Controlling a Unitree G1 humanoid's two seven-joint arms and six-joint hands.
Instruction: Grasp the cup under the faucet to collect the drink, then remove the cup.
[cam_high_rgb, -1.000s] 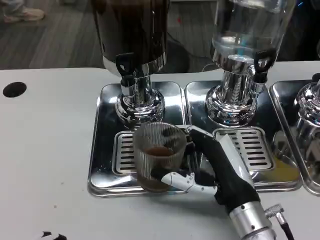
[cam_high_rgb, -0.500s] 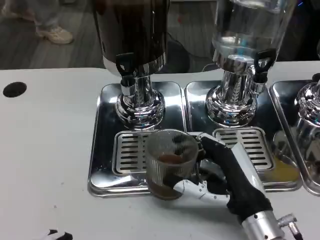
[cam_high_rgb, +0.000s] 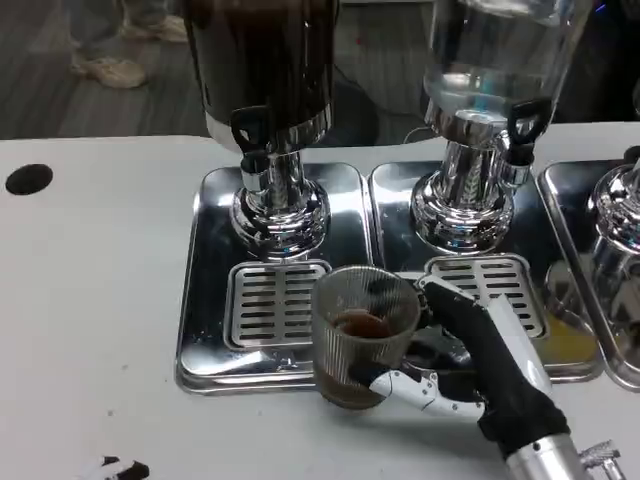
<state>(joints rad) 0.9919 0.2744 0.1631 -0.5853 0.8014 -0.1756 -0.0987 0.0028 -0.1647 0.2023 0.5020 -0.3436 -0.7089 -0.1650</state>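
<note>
White table; right hand (cam_high_rgb: 490, 360) grips ribbed clear cup (cam_high_rgb: 362, 330) holding brown drink.

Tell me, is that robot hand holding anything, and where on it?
Yes. The right hand holds the ribbed clear cup with brown drink in it, fingers wrapped around its side wall at about mid-height.

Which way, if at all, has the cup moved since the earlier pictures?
Yes. The cup, held by the right hand, has moved rightward, away from the dark dispenser's faucet, off the left drip grate.
</note>
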